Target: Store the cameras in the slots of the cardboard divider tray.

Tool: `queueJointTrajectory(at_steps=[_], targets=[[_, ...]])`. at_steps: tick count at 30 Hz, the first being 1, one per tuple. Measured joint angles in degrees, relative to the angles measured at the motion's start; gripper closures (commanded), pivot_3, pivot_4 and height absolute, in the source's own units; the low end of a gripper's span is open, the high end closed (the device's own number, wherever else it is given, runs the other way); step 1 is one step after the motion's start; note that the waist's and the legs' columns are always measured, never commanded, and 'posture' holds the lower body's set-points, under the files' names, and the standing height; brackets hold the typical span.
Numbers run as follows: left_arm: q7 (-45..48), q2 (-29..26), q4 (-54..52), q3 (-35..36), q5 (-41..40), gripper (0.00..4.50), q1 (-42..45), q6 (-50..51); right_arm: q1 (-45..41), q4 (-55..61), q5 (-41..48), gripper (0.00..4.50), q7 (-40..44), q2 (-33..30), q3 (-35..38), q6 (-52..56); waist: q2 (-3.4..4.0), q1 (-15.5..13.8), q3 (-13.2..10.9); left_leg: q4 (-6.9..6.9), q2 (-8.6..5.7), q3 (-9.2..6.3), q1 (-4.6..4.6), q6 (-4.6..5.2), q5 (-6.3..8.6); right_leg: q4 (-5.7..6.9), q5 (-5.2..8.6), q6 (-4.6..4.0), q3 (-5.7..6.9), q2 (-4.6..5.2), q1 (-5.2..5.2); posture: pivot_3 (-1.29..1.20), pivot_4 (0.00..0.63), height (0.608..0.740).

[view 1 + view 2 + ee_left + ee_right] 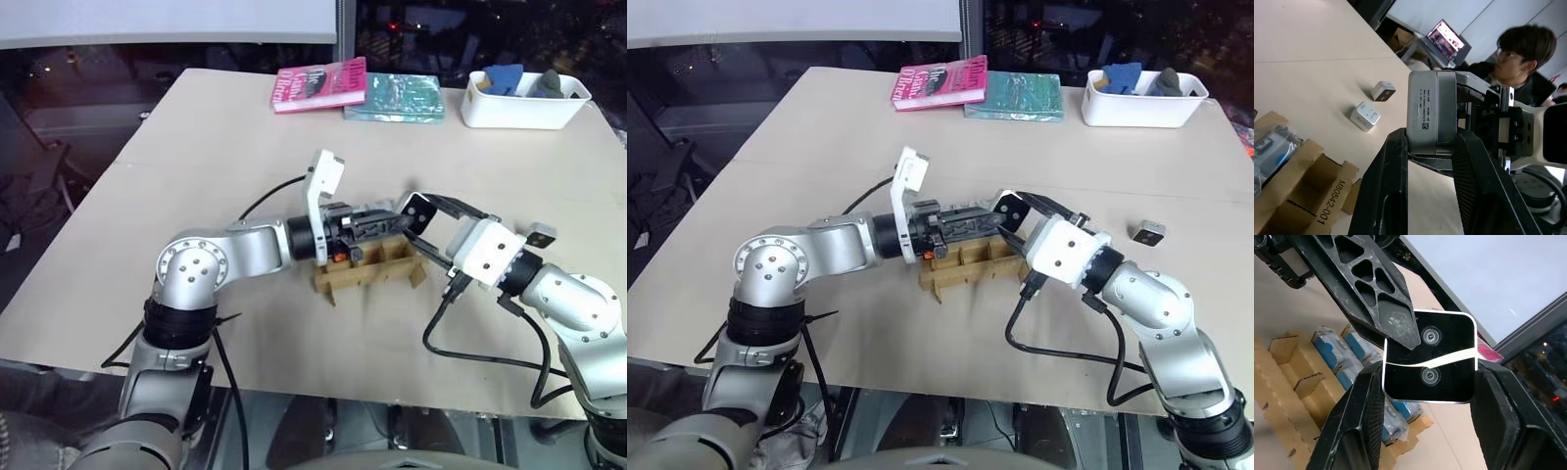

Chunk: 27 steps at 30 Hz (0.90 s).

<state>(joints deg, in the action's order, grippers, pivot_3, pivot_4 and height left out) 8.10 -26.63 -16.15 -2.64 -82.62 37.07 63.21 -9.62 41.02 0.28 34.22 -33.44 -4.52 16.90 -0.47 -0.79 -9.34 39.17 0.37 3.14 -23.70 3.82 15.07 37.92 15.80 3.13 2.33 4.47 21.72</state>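
Observation:
Just above the cardboard divider tray (377,275), one camera (419,211) with a dark lens face is held between both grippers. My right gripper (1429,379) is shut on its two sides. My left gripper (1432,142) comes from the opposite direction and is shut across its silver body (1432,110); one left finger (1386,308) overlaps the lens face. Several cameras (1334,355) with bluish faces stand in the tray's slots. Two more cameras (1383,90) (1365,116) lie loose on the table; one (1147,232) lies to the right of the tray.
A white plastic bin (524,106) with blue and grey cloth sits at the far right of the table. A pink book (318,85) and a teal one (395,96) lie at the far edge. A person (1523,54) sits beyond the table by a laptop (1449,36).

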Motion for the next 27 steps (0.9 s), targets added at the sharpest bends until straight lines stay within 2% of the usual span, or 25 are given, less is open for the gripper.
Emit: queueJointTrajectory(at_steps=[2, 3, 4, 6, 7, 11, 13, 15, 19, 20, 23, 27], targets=[[0.5, 0.01, 0.11, 0.0, 0.45, 3.85, 0.0, 0.13, 0.0, 0.3, 0.83, 2.57, 0.2, 0.09, 0.07, 1.15, 0.0, 0.0, 0.0, 0.0, 0.0, -0.01, 0.0, 0.0, 0.0, 0.0, 0.0, 0.0, 0.01, 0.0, 0.0, 0.0, 0.15, 0.74], [0.76, 0.01, 0.26, 0.0, 0.76, 3.85, 0.0, 0.17, 0.03, 0.47, 1.84, 1.54, 0.41, 0.2, 0.29, 1.96, 0.0, -0.01, 0.0, 0.0, 0.0, -0.01, 0.0, 0.0, 0.0, 0.0, 0.0, 0.0, 0.0, 0.0, 0.0, 0.0, 0.15, 0.74], [1.0, -0.03, 0.65, 0.07, 1.1, 3.85, 0.0, 0.18, 0.03, 0.76, 2.72, 1.21, 0.56, 0.35, 0.6, 2.37, 0.0, -0.02, 0.0, 0.0, 0.0, -0.01, 0.0, 0.0, 0.0, 0.0, 0.0, 0.0, 0.0, 0.0, 0.0, 0.0, 0.15, 0.74], [2.29, -0.08, 1.19, 0.2, 2.13, 3.85, 0.19, 0.17, 0.22, 1.23, 4.6, 0.26, 0.96, 0.62, 0.6, 3.12, 0.0, -0.04, 0.0, 0.0, 0.0, -0.01, 0.0, 0.0, 0.0, 0.0, 0.0, 0.0, 0.01, 0.0, 0.0, 0.0, 0.15, 0.74], [3.15, -0.3, 1.35, 0.23, 2.84, 3.85, 0.55, 0.17, 0.51, 1.28, 4.92, 0.05, 1.1, 0.53, 0.64, 3.35, 0.0, -0.05, 0.0, 0.0, 0.0, -0.01, -0.01, 0.0, 0.0, -0.01, 0.0, 0.0, 0.02, 0.01, 0.0, 0.0, 0.15, 0.74], [9.19, -3.19, 4.27, 0.13, 8.33, 3.85, 3.28, 0.07, 5.6, 2.71, 9.51, 0.05, 1.2, 0.25, 5.08, 8.32, 0.0, -0.12, 0.0, -0.01, -0.02, -0.01, -0.02, 0.0, 0.0, -0.01, 0.0, 0.0, 0.08, 0.0, 0.0, 0.0, 0.15, 0.74], [13.85, -5.47, 6.69, -1.36, 13.4, 3.85, 5.15, -0.34, 9.41, 3.49, 16.27, 0.05, 1.07, 2.68, 11.2, 11.56, -0.01, -0.12, 0.0, -0.02, -0.02, 0.0, -0.02, 0.0, 0.0, -0.01, 0.0, 0.0, 0.13, -0.04, 0.0, 0.0, 0.15, 0.74], [20.79, -8.3, 8.89, -5.9, 21.19, 3.85, 7.93, -2.43, 15.25, 3.62, 27.35, 0.05, 3.48, 4.67, 20.13, 11.29, 0.01, -0.32, -0.01, -0.05, -0.05, 0.02, -0.03, 0.02, 0.01, -0.05, 0.0, 0.0, 0.2, -0.04, -0.01, 0.0, 0.15, 0.74], [33.67, -9.05, 13.59, -14.52, 32.94, 3.85, 13.7, -6.41, 22.36, 7.17, 40.85, 0.05, 6.99, 3.9, 30.57, 9.44, 0.03, -0.02, -0.02, -0.08, -0.03, 0.1, 0.0, 0.04, 0.02, -0.04, 0.0, 0.01, 0.1, -0.04, 0.01, 0.0, 0.15, 0.74], [33.87, -9.06, 13.66, -14.69, 33.1, 3.85, 13.77, -6.44, 22.55, 7.32, 41.01, 0.05, 7.04, 3.85, 30.69, 9.44, 0.03, 0.02, -0.02, -0.09, -0.01, 0.08, 0.0, 0.04, 0.02, -0.04, 0.0, 0.0, 0.07, -0.05, 0.01, 0.0, 0.15, 0.74], [41.82, -8.9, 17.94, -20.06, 40.35, 3.85, 17.24, -8.55, 31.01, 9.95, 44.81, 0.05, 10.89, 1.97, 33.79, 7.68, 0.03, -0.04, -0.03, -0.13, 0.06, 0.07, -0.01, 0.04, 0.02, -0.05, 0.02, -0.01, -0.07, -0.17, 0.04, 0.0, 0.15, 0.74], [45.71, -7.5, 20.95, -23.23, 45.15, 3.85, 18.7, -9.72, 33.19, 9.97, 44.58, 0.05, 11.32, 2.02, 35.15, 5.54, 0.03, 0.04, -0.02, -0.06, 0.08, 0.22, 0.0, 0.13, 0.06, -0.03, 0.01, 0.0, -0.22, -0.17, 0.08, 0.0, 0.15, 0.74]])
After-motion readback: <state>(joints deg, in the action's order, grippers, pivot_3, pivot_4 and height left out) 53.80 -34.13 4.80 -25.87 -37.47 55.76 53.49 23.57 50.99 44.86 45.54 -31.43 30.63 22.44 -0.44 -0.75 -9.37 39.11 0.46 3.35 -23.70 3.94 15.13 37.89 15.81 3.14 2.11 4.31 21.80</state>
